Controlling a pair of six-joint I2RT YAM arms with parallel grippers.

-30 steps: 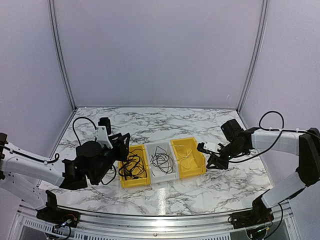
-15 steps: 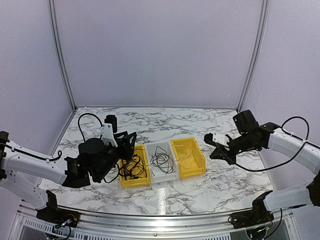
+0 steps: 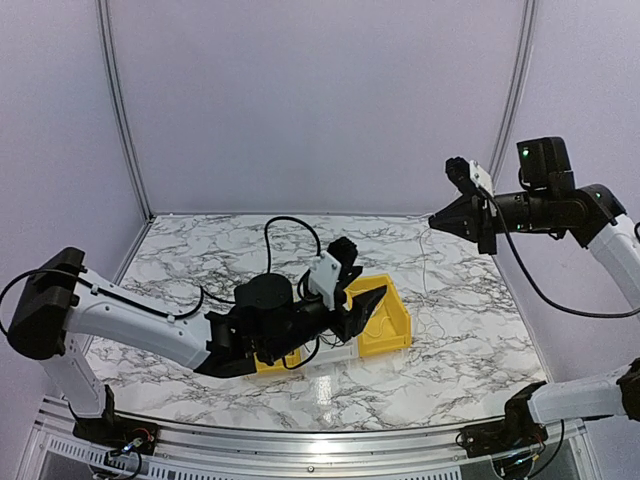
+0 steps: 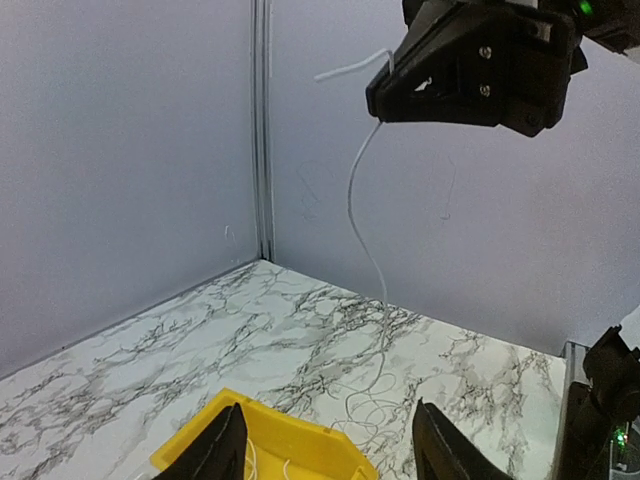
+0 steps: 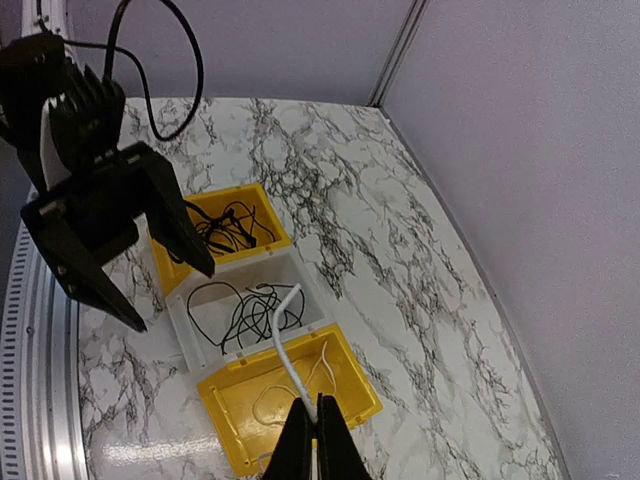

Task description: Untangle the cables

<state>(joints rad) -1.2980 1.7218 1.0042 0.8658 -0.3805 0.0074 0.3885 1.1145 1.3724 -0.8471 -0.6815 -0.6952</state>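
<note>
**Right gripper** [image 3: 438, 218] [image 5: 315, 438]: fingers pressed together, clamped on the white cable [image 4: 349, 200] [image 5: 281, 345]. The gripper stands high above the table [image 3: 470, 320].

**Held item:** one thin, pale, round wire, far finer than the bin walls. Its long axis runs close to vertical below the right gripper, with a mild bow along the way. A short free end sticks out sideways past the fingers. The lower end reaches the marble roughly beneath the gripper and lies there in loose loops, just beside the nearer yellow bin [image 5: 232, 440]. Some pale strands lie inside that bin; whether they belong to the same wire cannot be told.

**Left gripper** [image 3: 360, 310] [image 5: 168, 295]: fingers apart, nothing between them. It hovers well above the row of bins, pointing about level towards the right gripper's side and well apart from the hanging wire.

**Count:**
- Three bins stand side by side in a row: two yellow, with one pale grey bin [image 5: 185, 322] between them.
- Black cables [image 5: 225, 225] form one tangle in the far yellow bin [image 5: 262, 205], the one farthest from the right gripper.
- A second, looser bunch lies in the pale grey bin.
- The individual wires in each bunch cannot be counted.
- All are thin and black, curled in overlapping loops with no single direction.
</note>
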